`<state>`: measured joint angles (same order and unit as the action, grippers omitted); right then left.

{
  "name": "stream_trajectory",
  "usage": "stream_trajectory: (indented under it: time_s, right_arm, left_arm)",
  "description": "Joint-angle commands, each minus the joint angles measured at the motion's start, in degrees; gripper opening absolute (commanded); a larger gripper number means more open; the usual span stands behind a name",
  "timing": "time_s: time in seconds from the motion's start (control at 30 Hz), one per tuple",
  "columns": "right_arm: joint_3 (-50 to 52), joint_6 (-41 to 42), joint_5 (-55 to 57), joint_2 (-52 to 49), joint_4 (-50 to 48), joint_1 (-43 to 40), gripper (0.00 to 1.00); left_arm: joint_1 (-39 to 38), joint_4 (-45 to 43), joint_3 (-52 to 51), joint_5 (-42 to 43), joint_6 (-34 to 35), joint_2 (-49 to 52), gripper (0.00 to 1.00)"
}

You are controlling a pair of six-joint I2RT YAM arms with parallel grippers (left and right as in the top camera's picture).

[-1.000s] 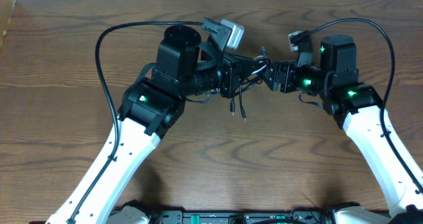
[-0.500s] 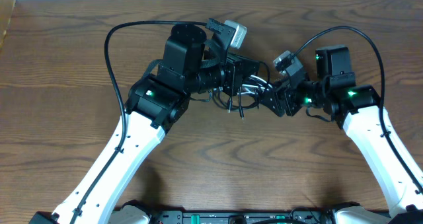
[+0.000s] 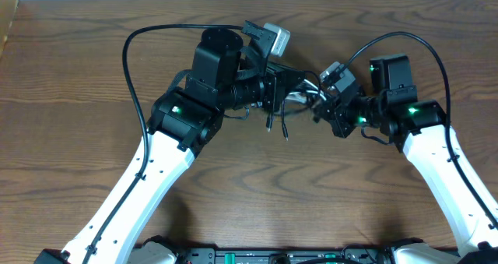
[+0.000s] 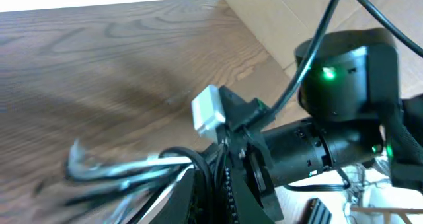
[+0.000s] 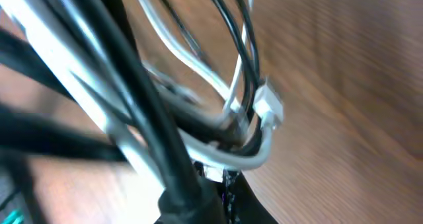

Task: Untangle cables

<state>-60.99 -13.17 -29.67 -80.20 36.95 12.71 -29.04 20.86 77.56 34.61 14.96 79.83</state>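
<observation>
The cables [image 3: 299, 100] form a tangle of thin black and white cords hanging in the air between my two grippers, above the table. Two loose black ends [image 3: 285, 133] dangle toward the wood. My left gripper [image 3: 288, 91] holds the tangle's left side, and in the left wrist view its jaws [image 4: 221, 181] are shut on a black cord, with blurred white and black loops [image 4: 125, 171] running off to the left. My right gripper [image 3: 321, 108] is shut on the tangle's right side. In the right wrist view the cords [image 5: 198, 112] fill the frame, with a white plug [image 5: 269, 108] just above the gripper [image 5: 228, 181].
Brown wooden table [image 3: 78, 61] with a white wall strip along the far edge. Thick black arm wires arch over each arm [image 3: 128, 61] [image 3: 440, 46]. A cardboard box [image 4: 291, 12] lies beyond the table in the left wrist view.
My right gripper was open and has shut on the tangle. Over the second its wrist swung down and rolled, then edged away from the left gripper, which has kept its hold.
</observation>
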Motion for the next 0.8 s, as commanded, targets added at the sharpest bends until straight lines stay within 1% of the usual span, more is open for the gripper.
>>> stream_trajectory:
  time_s: [0.0,0.07,0.1,0.13,0.27,0.3,0.37,0.5,0.6,0.67,0.77]
  right_arm:
    - [-0.1,9.9,16.9,0.3,0.2,-0.1,0.01]
    - [-0.1,12.2,20.8,0.3,0.5,-0.4,0.01]
    - [-0.1,13.0,21.9,0.3,0.5,-0.7,0.01]
    - [-0.1,13.8,22.2,0.3,0.6,-1.0,0.01]
    - [-0.1,15.9,22.1,0.3,0.6,-1.9,0.01]
    - [-0.1,16.0,22.0,0.3,0.6,-1.9,0.01]
    - [-0.1,16.1,21.2,0.3,0.3,-1.9,0.01]
    - [-0.1,16.1,15.6,0.3,-1.8,-1.9,0.01]
    - [-0.1,16.8,12.0,0.4,-4.0,-1.9,0.01]
    - [-0.1,18.7,11.7,0.5,-5.0,-1.9,0.01]
    - [-0.1,19.4,12.3,0.4,-5.0,-1.9,0.01]
  left_arm:
    - [2.5,-0.2,1.3,-1.3,-0.3,-0.1,0.08]
    - [4.4,0.1,1.3,-1.5,-0.1,-0.1,0.08]
    - [5.4,0.5,1.3,-2.2,0.1,-0.1,0.11]
    - [6.6,1.3,1.3,-3.3,0.5,-0.1,0.16]
    - [10.6,6.2,1.3,-5.7,0.5,-0.1,0.17]
    - [11.5,7.7,1.3,-5.7,0.5,-0.1,0.23]
    - [12.5,10.1,1.3,-5.7,0.5,-0.1,0.27]
    - [12.2,12.5,1.0,-4.3,-1.9,-0.1,0.29]
    - [11.8,12.5,0.4,-2.7,-1.9,-0.1,0.30]
    - [11.6,12.5,-0.1,-2.6,-1.9,0.0,0.31]
    - [11.6,12.5,-0.4,-2.0,-1.9,0.4,0.31]
